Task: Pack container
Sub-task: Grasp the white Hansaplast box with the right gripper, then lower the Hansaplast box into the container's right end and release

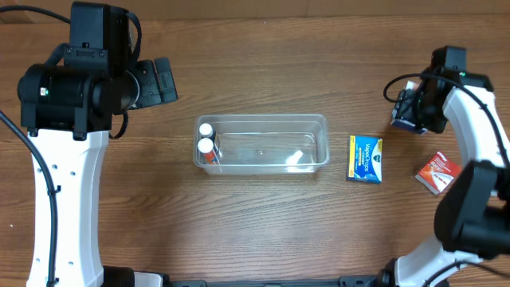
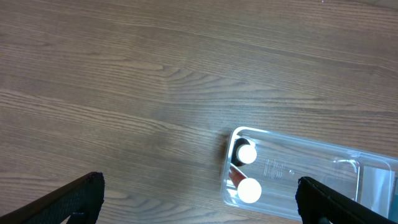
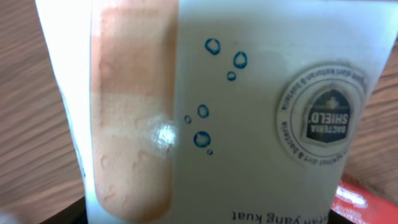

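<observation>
The clear plastic container (image 1: 319, 127) lies at the table's centre. Two white-capped bottles (image 1: 206, 138) stand in its left end; they also show in the left wrist view (image 2: 249, 190) inside the container (image 2: 323, 155). My left gripper (image 1: 163, 81) is open and empty, up and to the left of the container, with its fingers wide apart (image 2: 199, 190). My right gripper (image 1: 408, 113) is at the far right, shut on a white plaster box (image 3: 249, 112) with a bandage picture, which fills the right wrist view and hides the fingers (image 3: 205, 214).
A blue and yellow box (image 1: 364, 159) lies flat just right of the container. A red and white box (image 1: 438, 173) lies further right, near the right arm; its corner shows in the right wrist view (image 3: 367, 199). The table is brown wood.
</observation>
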{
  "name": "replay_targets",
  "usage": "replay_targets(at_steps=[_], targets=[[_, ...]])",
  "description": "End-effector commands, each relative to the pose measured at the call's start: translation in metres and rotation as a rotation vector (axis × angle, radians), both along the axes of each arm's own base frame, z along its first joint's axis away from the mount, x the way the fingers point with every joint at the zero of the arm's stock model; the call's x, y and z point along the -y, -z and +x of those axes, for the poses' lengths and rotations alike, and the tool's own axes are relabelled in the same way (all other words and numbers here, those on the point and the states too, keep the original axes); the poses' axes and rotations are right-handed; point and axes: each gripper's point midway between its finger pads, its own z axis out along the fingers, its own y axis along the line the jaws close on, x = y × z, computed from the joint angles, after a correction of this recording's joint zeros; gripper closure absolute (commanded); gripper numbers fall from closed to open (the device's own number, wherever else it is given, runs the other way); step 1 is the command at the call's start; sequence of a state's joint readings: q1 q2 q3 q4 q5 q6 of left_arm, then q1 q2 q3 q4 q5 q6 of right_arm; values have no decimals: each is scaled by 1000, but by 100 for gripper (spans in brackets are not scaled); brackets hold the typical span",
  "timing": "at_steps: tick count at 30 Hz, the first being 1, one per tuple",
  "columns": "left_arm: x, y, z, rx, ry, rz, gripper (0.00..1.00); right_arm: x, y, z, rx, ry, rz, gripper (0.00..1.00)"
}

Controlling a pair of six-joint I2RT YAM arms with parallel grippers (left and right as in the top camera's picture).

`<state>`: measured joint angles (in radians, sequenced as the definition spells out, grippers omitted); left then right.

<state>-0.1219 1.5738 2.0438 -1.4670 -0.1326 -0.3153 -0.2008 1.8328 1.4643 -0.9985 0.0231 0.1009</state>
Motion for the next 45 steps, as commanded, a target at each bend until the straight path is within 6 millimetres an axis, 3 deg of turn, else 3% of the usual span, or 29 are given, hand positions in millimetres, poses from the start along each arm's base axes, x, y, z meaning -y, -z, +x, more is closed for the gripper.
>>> replay_targets(at_steps=[1, 5, 9, 11, 14, 19, 26, 34, 37, 45], targets=[[-2, 0, 2, 4, -18, -3, 0, -47, -72, 5, 162, -110, 52, 29], [-2, 0, 3, 5, -18, -3, 0, -98, -105, -16, 200, -206, 66, 29], [-2, 0, 2, 5, -18, -3, 0, -151, -120, -37, 206, -236, 126, 29], [-2, 0, 2, 5, -18, -3, 0, -183, -116, -48, 179, -249, 162, 29], [-2, 0, 2, 4, -18, -3, 0, -214, -104, -59, 144, -288, 183, 29], [-2, 0, 2, 4, -18, -3, 0, -245, -76, -70, 71, -371, 175, 29], [-2, 0, 2, 3, -18, -3, 0, -264, -36, -82, -36, -414, 151, 28], [-2, 1, 1, -2, -18, -2, 0, -264, 1, -82, -141, -404, 120, 28], [-2, 1, 2, -3, -18, -2, 0, -265, 7, -81, -153, -403, 116, 28], [-2, 1, 2, -5, -18, -2, 0, -262, 7, -78, -138, -399, 97, 12]])
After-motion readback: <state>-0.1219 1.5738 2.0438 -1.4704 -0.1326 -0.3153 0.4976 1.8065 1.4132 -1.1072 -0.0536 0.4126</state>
